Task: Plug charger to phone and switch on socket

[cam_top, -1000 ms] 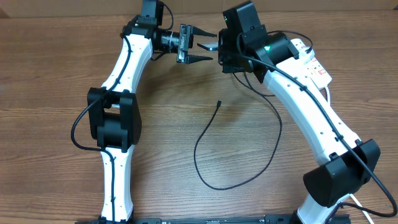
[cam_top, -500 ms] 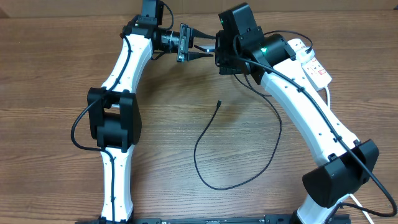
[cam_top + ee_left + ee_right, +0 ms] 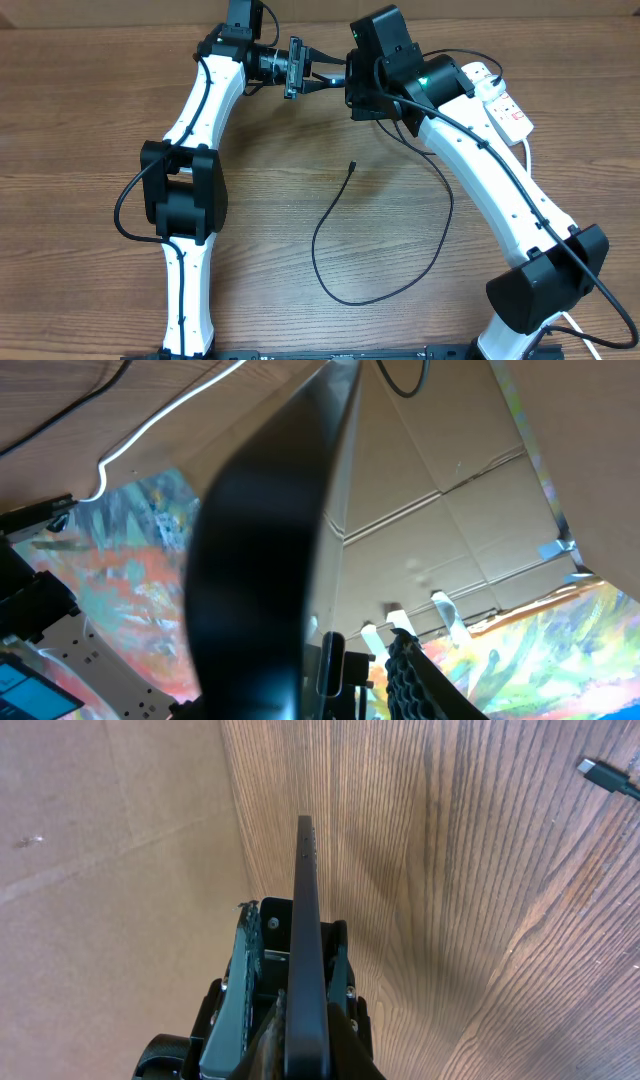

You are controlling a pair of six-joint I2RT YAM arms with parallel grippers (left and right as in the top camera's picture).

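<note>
The phone [image 3: 305, 890] shows edge-on as a thin dark slab, and my right gripper [image 3: 297, 955] is shut on its lower part. Seen from overhead, my right gripper [image 3: 354, 84] hovers over the far middle of the table. My left gripper [image 3: 334, 80] faces it from the left, tips meeting it. In the left wrist view the phone [image 3: 270, 550] fills the space between my left gripper's [image 3: 335, 665] jaws, with a gap left beside the ribbed fingertip [image 3: 415, 675]. The charger [image 3: 335, 215] loops loose on the wood, its connector tip [image 3: 352, 165] free. The socket [image 3: 505, 105] lies at the far right.
A cardboard wall runs along the table's far edge, just behind both grippers. My right arm [image 3: 490, 180] crosses over the charger's far end and part of the socket. The charger's connector tip [image 3: 600, 772] lies on bare wood in the right wrist view.
My left gripper's jaws have narrowed around the phone. My right gripper has shifted slightly left toward it, still gripping the phone. The charger has not moved.
</note>
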